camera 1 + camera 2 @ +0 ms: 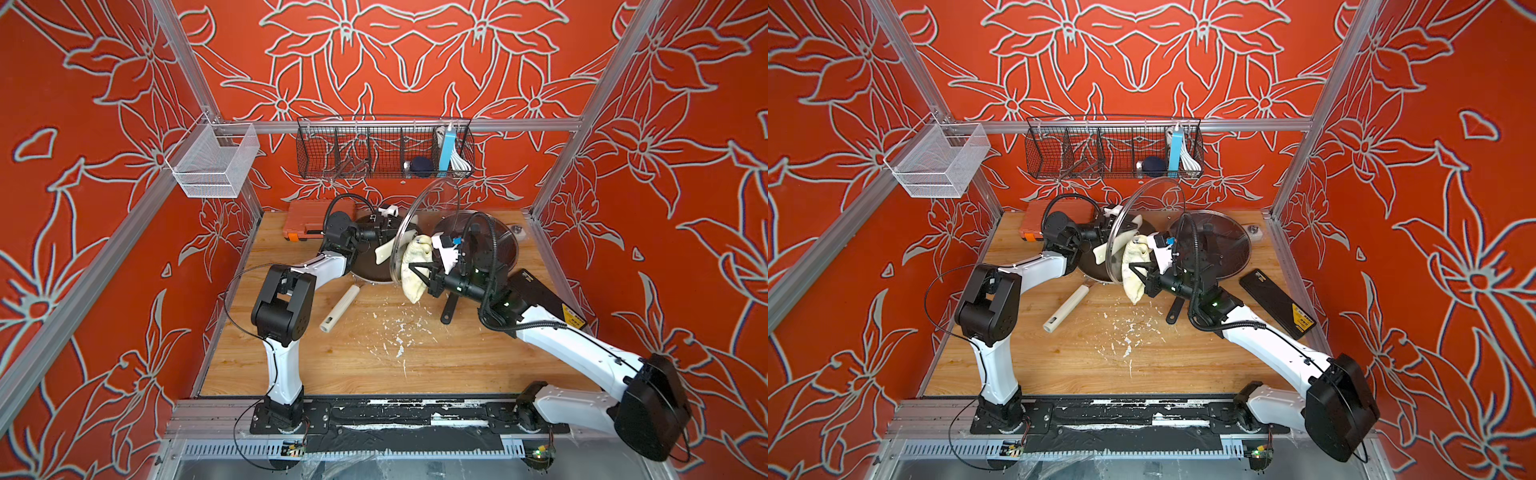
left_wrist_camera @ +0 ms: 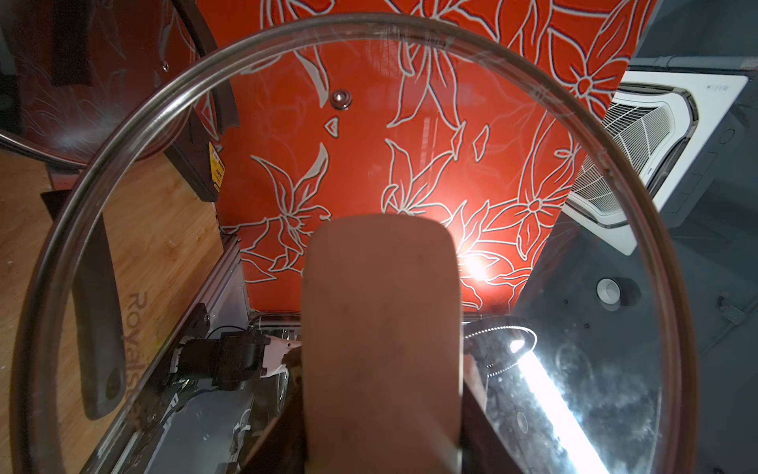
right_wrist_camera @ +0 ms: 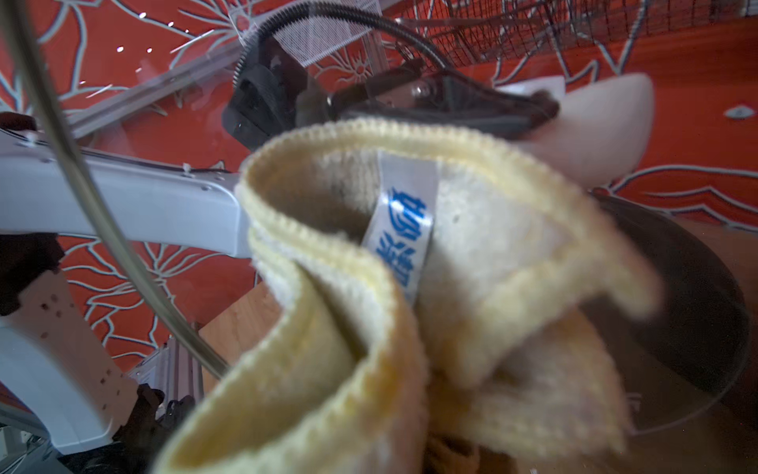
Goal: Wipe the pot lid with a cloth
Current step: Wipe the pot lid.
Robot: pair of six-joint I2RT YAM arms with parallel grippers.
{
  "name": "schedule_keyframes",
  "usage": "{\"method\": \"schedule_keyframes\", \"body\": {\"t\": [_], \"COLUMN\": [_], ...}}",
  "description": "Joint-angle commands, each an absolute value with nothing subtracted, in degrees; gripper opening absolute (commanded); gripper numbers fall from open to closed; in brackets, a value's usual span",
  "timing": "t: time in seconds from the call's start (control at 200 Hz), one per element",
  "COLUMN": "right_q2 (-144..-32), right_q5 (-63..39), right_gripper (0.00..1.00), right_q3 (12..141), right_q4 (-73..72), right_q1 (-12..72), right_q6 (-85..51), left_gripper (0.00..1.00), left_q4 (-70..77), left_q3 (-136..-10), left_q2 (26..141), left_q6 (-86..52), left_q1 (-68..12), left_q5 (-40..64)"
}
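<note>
- Step in hand: the wipe itself. The pot lid (image 1: 432, 199) is held off the surface (image 1: 332, 365), standing nearly on edge in the middle of the scene toward the far side. Its lower rim is over a dark pan (image 1: 368, 268).
- The left hand (image 1: 386, 232) is on the left side of the glass, closed partway around the cream lid handle (image 1: 384, 249) and carrying the lid by it. In the left wrist view that handle fills the middle, with the clear glass all round it.
- The right hand (image 1: 420, 272) is clamped fully shut on a bunched yellow cloth (image 1: 413, 266), which lies on the right face of the lid, the side away from the handle. In both top views the cloth appears to touch the glass near its lower half. One end hangs loose below the rim.
- White crumbs (image 1: 399, 332) lie scattered on the near surface.
- Judged progress: mid-wipe, with the upper glass not yet reached by the cloth.
- Next move, as I judge it: slide the cloth across the glass toward the upper rim with light pressure, while the left hand braces the lid against the push so it does not twist on its handle.
</note>
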State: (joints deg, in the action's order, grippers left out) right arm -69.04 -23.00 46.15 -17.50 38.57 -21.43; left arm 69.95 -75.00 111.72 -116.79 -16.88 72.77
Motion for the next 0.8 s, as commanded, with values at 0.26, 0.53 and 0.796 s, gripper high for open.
{"method": "schedule_keyframes", "body": {"t": [0.26,0.53,0.796], "right_q2": [-69.2,-68.2,-67.5], "right_q5": [-23.9,-31.9,-23.6], "right_gripper": [0.0,0.0,0.0], "right_q3": [45.7,54.5,65.3], "right_q4": [-16.2,-16.5,-11.6], "right_q1": [35.3,39.3,38.9], "right_q6": [-20.1,-21.1,-16.2], "left_gripper": [0.0,0.0,0.0], "left_q4": [79.8,79.8,79.8], "left_q3": [-77.4,-77.2,-76.9], "left_q2": [106.6,107.4,107.7], "left_q6": [-124.3,-124.1,-123.9], "left_q1": [-17.6,-17.6,-17.6], "left_q5": [69.3,69.3,69.4]}}
